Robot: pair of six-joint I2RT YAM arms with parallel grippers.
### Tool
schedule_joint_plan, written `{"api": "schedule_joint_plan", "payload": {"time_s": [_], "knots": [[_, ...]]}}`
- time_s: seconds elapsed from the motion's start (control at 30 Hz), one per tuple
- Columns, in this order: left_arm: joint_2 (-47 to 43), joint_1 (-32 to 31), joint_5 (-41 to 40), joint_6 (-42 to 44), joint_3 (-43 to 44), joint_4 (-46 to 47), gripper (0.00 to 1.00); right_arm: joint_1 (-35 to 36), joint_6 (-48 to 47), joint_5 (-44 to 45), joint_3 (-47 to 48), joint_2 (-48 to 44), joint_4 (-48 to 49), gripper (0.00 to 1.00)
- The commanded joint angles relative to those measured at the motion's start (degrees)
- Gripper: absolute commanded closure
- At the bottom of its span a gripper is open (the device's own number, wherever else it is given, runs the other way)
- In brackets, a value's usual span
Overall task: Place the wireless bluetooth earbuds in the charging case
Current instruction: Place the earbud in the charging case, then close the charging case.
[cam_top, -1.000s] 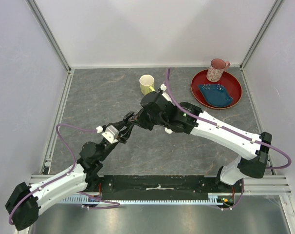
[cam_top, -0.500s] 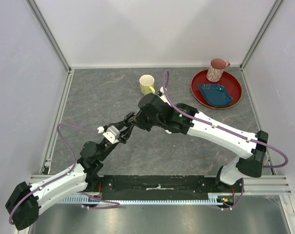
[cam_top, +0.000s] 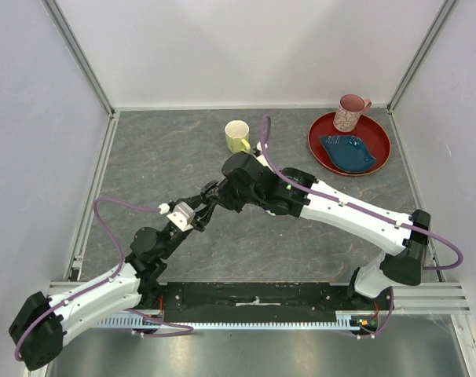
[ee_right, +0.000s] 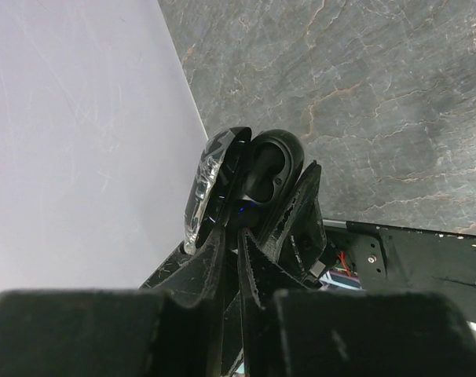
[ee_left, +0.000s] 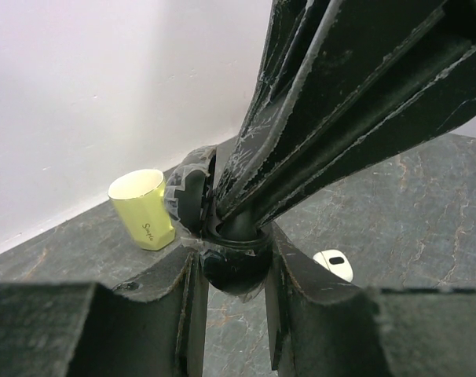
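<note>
1. Earbuds: I can make out none, only a white object with a black oval. It lies on the grey table [cam_top: 159, 157] under the right arm, outside the case.
2. The black charging case [ee_left: 228, 263] sits where the two arms meet, near the middle of the table, with its glossy lid [ee_right: 213, 184] hinged open.
3. The left gripper is clamped on the charging case, one finger on each side of its rounded body.
4. The right gripper [ee_right: 255, 212] has its fingertips right at the open cavity. Its fingers stand close, with a thin slit between them, and I cannot tell whether anything is pinched there.
5. The cavity is too dark to show whether a bud sits inside.
6. Behind the arms stands a yellow mug [cam_top: 237, 135]. At the back right, a red plate [cam_top: 379, 161] carries a pink mug [cam_top: 350, 112] and a blue dish [cam_top: 348, 151].
</note>
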Motion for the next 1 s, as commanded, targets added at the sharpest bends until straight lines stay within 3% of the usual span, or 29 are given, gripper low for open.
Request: {"api": "schedule_joint_plan", "payload": {"time_s": [0.0,0.4,0.7,0.97], "knots": [[-0.6,-0.3,1.6,1.9,3.2,5.3,0.98,0.3,-0.6,-1.2,-0.4,1.1,2.8,0.83],[-0.5,-0.3,1.2,0.5,2.4,5.3,0.98,0.4,-6.8,2.0,0.3,-3.5,5.5,0.58],[-1.2,-0.3,-0.3,0.4,2.2,5.4,0.98,0.3,-11.5,1.8,-4.5,-9.2,12.5,0.56],[-3.2,-0.3,-0.6,-2.5,2.5,4.2,0.98,0.3,-25.6,3.5,-12.8,-18.5,25.3,0.56]]}}
